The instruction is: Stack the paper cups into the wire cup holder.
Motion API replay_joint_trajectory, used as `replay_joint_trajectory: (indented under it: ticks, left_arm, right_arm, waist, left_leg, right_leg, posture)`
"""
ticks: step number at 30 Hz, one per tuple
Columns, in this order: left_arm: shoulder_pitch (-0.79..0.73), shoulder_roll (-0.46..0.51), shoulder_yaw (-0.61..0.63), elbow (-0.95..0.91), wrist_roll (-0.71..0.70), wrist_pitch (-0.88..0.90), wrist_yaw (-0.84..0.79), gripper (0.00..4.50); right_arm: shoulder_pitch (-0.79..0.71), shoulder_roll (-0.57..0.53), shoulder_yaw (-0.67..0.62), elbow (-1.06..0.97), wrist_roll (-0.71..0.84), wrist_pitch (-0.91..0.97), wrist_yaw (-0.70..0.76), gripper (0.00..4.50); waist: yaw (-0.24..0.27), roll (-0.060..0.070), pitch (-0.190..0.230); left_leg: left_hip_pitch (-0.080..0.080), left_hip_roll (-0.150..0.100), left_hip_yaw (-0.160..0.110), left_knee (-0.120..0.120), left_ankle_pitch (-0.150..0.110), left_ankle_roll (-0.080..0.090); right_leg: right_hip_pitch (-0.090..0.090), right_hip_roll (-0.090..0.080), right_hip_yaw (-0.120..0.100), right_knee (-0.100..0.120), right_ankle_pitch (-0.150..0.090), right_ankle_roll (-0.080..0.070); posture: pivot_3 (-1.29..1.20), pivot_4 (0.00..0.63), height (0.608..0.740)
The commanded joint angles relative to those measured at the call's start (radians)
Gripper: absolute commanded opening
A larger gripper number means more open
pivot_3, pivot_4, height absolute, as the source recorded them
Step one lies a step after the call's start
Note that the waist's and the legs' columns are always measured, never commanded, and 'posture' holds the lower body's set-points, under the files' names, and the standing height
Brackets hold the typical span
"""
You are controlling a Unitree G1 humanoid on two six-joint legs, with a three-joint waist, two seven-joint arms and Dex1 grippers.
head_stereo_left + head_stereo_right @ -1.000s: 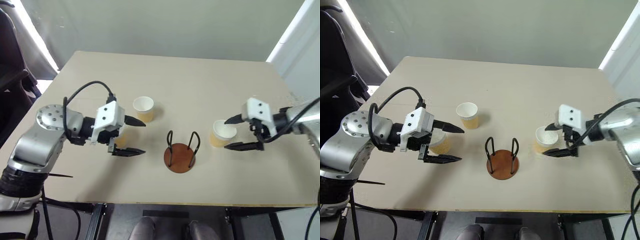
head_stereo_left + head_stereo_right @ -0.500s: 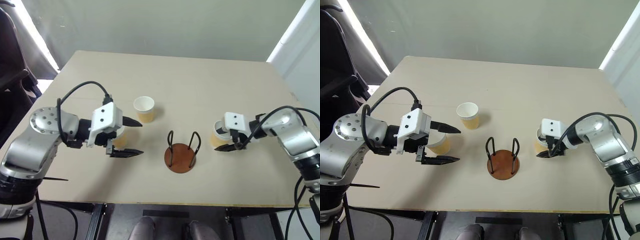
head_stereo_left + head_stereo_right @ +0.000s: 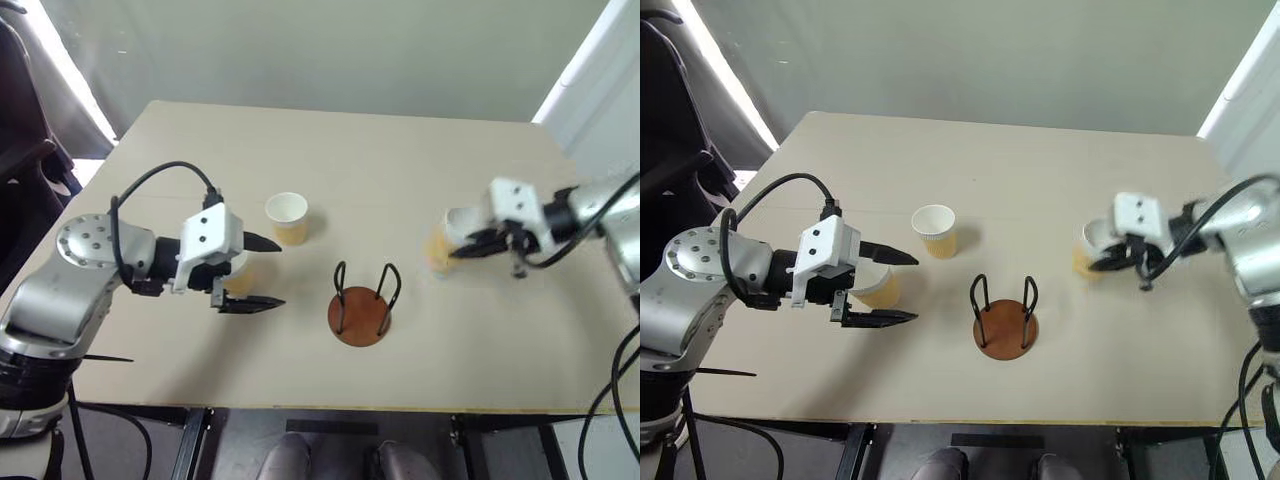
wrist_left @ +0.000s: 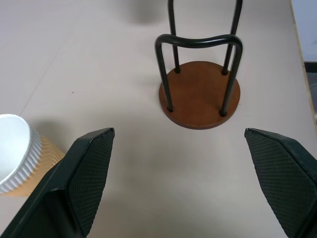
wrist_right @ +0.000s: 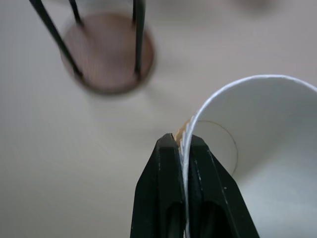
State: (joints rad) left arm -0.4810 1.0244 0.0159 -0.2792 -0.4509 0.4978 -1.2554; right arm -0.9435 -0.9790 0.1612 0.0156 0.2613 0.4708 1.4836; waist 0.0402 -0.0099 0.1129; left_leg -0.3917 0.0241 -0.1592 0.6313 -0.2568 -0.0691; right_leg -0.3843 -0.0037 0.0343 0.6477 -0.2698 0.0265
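Beige tabletop (image 3: 1040,160) carries all items. Wire cup holder (image 3: 1005,322) stands empty near the front centre. Left claw (image 3: 883,287) is spread wide, hovering near one paper cup (image 3: 878,286) without gripping it. Right claw (image 5: 182,148) is closed, pinching the rim of a second cup (image 3: 1090,250), held off the tabletop. Third cup (image 3: 936,230) stands upright behind the holder.
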Motion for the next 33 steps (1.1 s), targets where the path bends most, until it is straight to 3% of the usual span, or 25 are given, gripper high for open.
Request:
replay_joint_trajectory:
  ticks: [1, 9, 18, 28, 33]
  left_arm:
    - [-0.02, -0.004, 0.019, 0.004, 0.007, -0.026, 0.009, 4.5]
    - [-0.024, -0.016, 0.0, -0.008, 0.012, -0.019, 0.014, 4.5]
    - [0.036, 0.021, 0.069, -0.059, -0.021, 0.008, 0.018, 4.5]
    - [0.034, 0.035, 0.246, -0.045, -0.163, 0.033, 0.006, 4.5]
    - [0.16, 0.079, 0.421, -0.03, -0.214, 0.023, -0.067, 4.5]
  right_arm:
    - [-0.156, 0.074, -0.072, -0.079, 0.113, 0.114, -0.047, 0.05]
    - [-0.07, 0.163, 0.045, -0.336, 0.199, 0.215, -0.052, 0.05]
    - [-0.02, 0.145, 0.089, -0.34, 0.17, 0.155, -0.029, 0.05]
    - [0.009, 0.137, 0.147, -0.305, 0.087, 0.059, -0.007, 0.05]
    - [0.02, 0.136, 0.166, -0.293, 0.056, 0.027, 0.003, 0.05]
  waist:
    - [-0.008, 0.0, 0.0]
    - [0.003, -0.001, -0.001]
    - [0.002, -0.001, -0.001]
    - [0.001, -0.001, -0.001]
    - [-0.004, -0.001, -0.001]
  left_leg:
    - [0.0, 0.0, 0.0, -0.001, 0.0, 0.0]
    - [-0.002, 0.002, -0.003, 0.003, 0.0, 0.0]
    - [-0.002, 0.003, -0.002, 0.003, 0.0, 0.0]
    - [-0.002, 0.003, -0.002, 0.004, 0.0, 0.0]
    - [-0.001, 0.004, 0.0, 0.002, 0.0, 0.0]
  right_leg:
    - [0.0, 0.0, 0.001, 0.0, 0.0, 0.0]
    - [0.001, 0.002, -0.001, -0.001, 0.0, -0.001]
    - [0.001, 0.003, -0.001, -0.001, 0.0, -0.001]
    - [0.001, 0.003, -0.001, 0.0, 0.0, -0.001]
    - [0.001, 0.004, 0.0, 0.0, 0.0, -0.001]
  posture:
    - [0.0, 0.15, 0.74]
    - [0.0, 0.15, 0.74]
    - [0.0, 0.15, 0.74]
    - [0.0, 0.15, 0.74]
    - [0.0, 0.15, 0.74]
